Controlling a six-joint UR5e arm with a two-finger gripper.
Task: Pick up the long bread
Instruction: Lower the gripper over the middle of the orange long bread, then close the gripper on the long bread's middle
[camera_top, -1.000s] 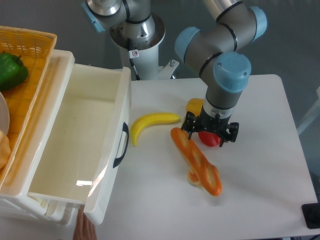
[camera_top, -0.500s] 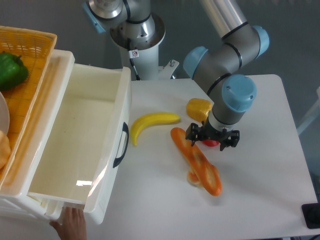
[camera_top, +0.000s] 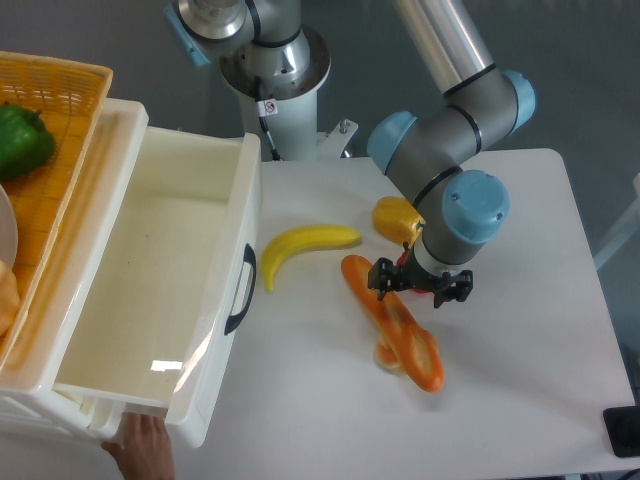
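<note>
The long bread (camera_top: 392, 322) is a glossy orange-brown baguette with pale slash marks. It lies diagonally on the white table (camera_top: 520, 380), from upper left to lower right. My gripper (camera_top: 418, 292) hangs just above the bread's upper half, slightly to its right. Its black fingers (camera_top: 381, 279) stand apart and hold nothing. A curved yellow banana (camera_top: 300, 247) lies to the left of the bread's upper end.
A yellow item (camera_top: 396, 216) sits behind the gripper, and a red item is mostly hidden under it. An open white drawer (camera_top: 160, 290) stands at the left, with a yellow basket (camera_top: 60, 100) holding a green pepper (camera_top: 22, 140) behind it. A hand (camera_top: 145, 445) shows at the drawer's bottom edge.
My gripper has moved down, still over the red item and beside the bread's upper half. The hand at the drawer's bottom has shifted left.
</note>
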